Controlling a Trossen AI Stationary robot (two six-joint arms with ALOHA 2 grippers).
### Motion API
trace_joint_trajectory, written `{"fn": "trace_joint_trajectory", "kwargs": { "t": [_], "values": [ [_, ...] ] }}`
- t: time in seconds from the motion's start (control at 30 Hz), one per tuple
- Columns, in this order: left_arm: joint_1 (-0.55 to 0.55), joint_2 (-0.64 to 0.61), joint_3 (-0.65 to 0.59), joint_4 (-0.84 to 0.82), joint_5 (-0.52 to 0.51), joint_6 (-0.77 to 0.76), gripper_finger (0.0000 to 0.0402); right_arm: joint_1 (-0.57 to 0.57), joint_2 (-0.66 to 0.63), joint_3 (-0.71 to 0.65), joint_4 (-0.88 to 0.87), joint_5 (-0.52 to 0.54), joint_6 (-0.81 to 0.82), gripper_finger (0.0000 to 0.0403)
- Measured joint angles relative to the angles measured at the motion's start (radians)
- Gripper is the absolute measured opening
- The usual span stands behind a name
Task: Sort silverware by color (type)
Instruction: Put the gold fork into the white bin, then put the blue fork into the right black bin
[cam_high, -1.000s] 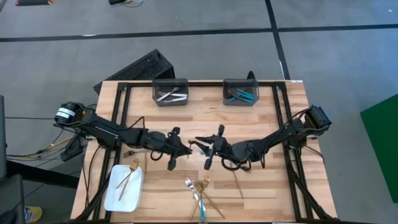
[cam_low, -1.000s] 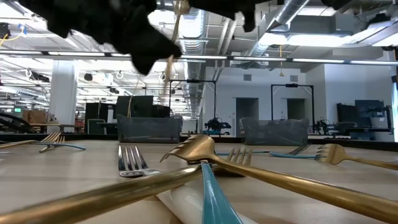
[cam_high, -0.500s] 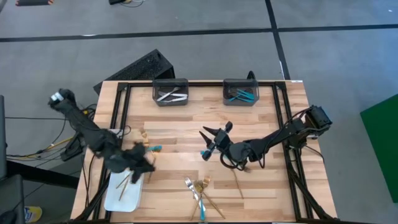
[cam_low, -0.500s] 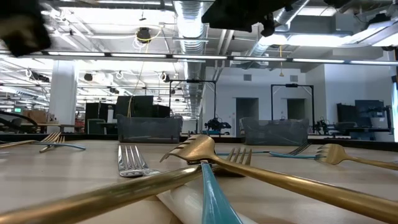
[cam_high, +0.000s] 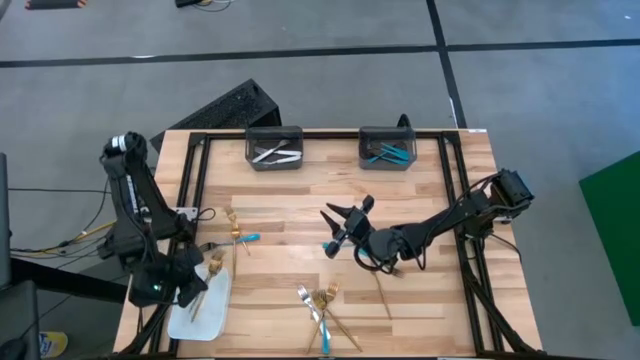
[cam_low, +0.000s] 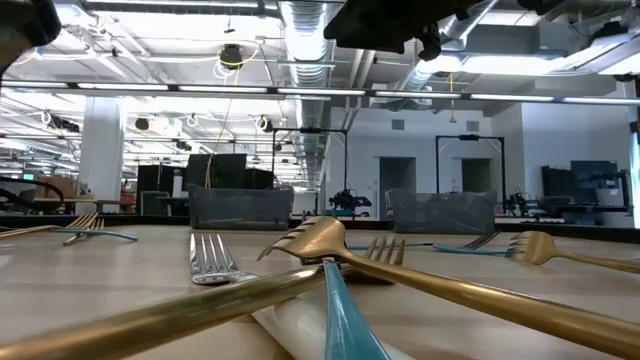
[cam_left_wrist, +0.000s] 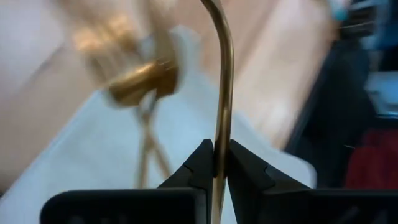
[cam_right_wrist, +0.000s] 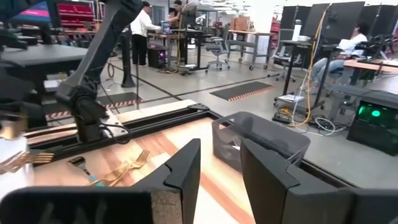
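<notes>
My left gripper (cam_high: 190, 281) hangs over the white tray (cam_high: 215, 310) at the table's near left corner, shut on a gold utensil (cam_left_wrist: 222, 93). Two more gold utensils (cam_high: 205, 288) lie on the tray. My right gripper (cam_high: 345, 222) is open above the middle of the table, and its fingers (cam_right_wrist: 186, 171) hold nothing. A small turquoise piece (cam_high: 326, 246) shows just below it. A mixed pile of gold, silver and turquoise forks (cam_high: 320, 305) lies at the near edge, also seen in the low view (cam_low: 320, 245). My left gripper pinches the gold utensil's slim handle (cam_left_wrist: 219, 149) between its two fingertips. The handle runs forward from between them and curves away out of the picture. It is lifted clear above the white tray.
A dark bin with silver utensils (cam_high: 274, 148) and a dark bin with turquoise ones (cam_high: 387, 148) stand at the far edge. Gold and turquoise-handled forks (cam_high: 238, 234) lie left of the middle. A single gold utensil (cam_high: 382, 295) lies right of the near pile.
My left arm has swung from the middle of the table, where its gripper met the right one, to the near left corner over the white tray, carrying the gold utensil. My right gripper drew back a little toward the far edge, then stayed still.
</notes>
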Motion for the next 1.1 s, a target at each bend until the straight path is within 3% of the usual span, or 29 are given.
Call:
{"fn": "trace_joint_trajectory", "kwargs": {
  "t": [0.27, 0.43, 0.57, 0.67, 0.73, 0.97, 1.1],
  "values": [
    [-0.008, 0.065, 0.0, -0.082, 0.123, -0.093, 0.0071, 0.002, 0.0, 0.0, -0.044, -0.001, 0.039, 0.015],
    [-0.008, 0.057, 0.0, -0.086, 0.11, -0.091, 0.0102, 0.024, 0.0, 0.0, -0.128, -0.009, 0.016, 0.0147],
    [-0.007, 0.027, 0.0, -0.09, 0.019, -0.057, 0.0113, 0.045, 0.0, 0.0, -0.204, -0.003, 0.024, 0.0122],
    [-0.003, -0.001, 0.0, -0.09, -0.088, -0.007, 0.0114, 0.061, 0.0, 0.0, -0.303, -0.01, 0.159, 0.01],
    [0.008, -0.021, 0.0, -0.089, -0.163, 0.05, 0.0114, 0.065, -0.001, 0.0, -0.432, -0.068, 0.294, 0.0086],
    [0.118, -0.031, 0.0, -0.052, -0.385, 0.368, 0.0115, 0.056, -0.027, -0.002, -0.888, -0.502, 0.892, 0.0071],
    [0.228, -0.031, 0.0, 0.046, -0.397, 0.597, 0.0115, 0.127, -0.031, 0.001, -1.0, -0.612, 1.128, 0.0071]
  ]
}}
